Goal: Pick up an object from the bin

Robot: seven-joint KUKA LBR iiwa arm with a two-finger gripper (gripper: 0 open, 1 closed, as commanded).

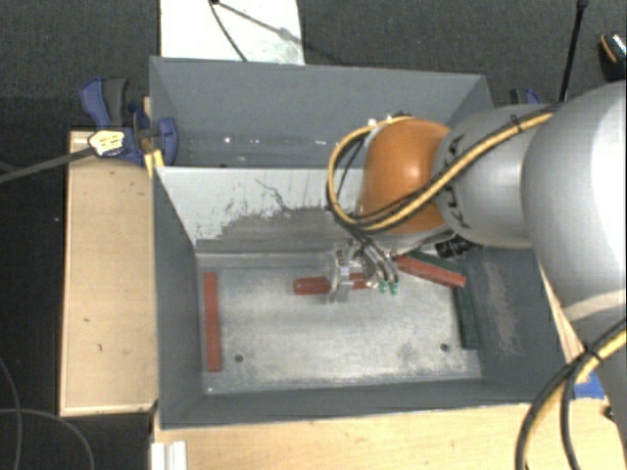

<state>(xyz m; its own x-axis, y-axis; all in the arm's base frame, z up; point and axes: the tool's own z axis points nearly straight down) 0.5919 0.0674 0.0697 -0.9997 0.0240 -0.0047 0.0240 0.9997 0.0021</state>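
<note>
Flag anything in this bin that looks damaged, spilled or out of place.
Only the bin's sloped back wall stands out: pale scuffs and scratches mark it. The long red stick, the short red piece by the gripper and the dark bar lie flat inside.

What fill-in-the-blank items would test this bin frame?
1. The gripper is at the ____ end of the short red rod in the middle of the bin.
2. A long red stick lies along the bin's ____ wall.
3. A dark stick lies by the ____ wall.
Missing words: right; left; right.
</note>
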